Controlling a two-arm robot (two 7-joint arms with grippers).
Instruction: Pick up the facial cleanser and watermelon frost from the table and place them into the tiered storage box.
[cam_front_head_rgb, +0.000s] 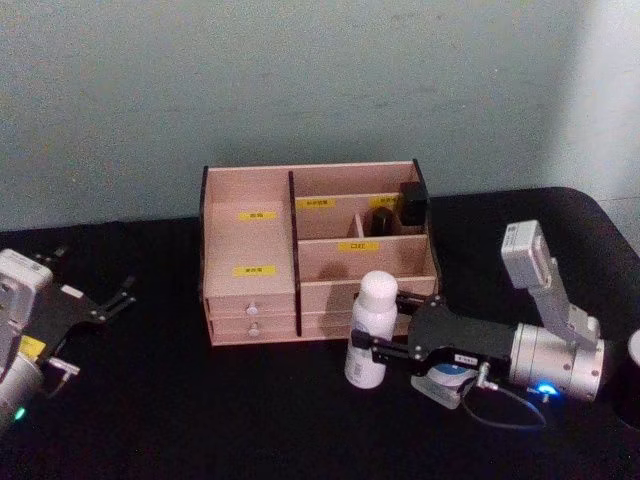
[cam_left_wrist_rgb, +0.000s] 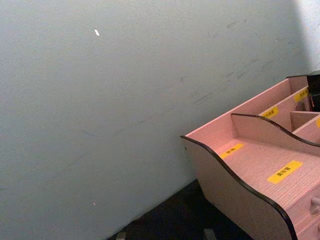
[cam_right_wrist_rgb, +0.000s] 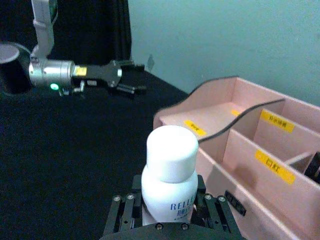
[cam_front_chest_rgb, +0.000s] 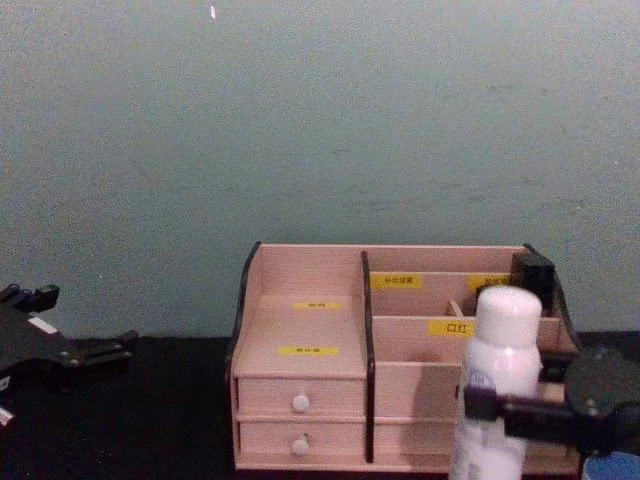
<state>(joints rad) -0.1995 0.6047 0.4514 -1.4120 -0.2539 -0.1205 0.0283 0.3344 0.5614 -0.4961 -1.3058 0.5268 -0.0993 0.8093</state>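
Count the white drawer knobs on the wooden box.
2. Stacked on the box's left front: upper knob, lower knob. The white bottle held in the right pincer covers part of the right front, so more may be hidden.

Against the wall at the back edge of the tabletop (cam_front_head_rgb: 200, 420): tiered storage box (cam_front_head_rgb: 225, 250). Just before its right front, upright and clasped between the fingers of the right gripper (cam_front_head_rgb: 380, 325): facial cleanser bottle (cam_front_head_rgb: 372, 310). Near the tabletop's left edge, well apart from the box: left gripper (cam_front_head_rgb: 92, 272), fingers spread.
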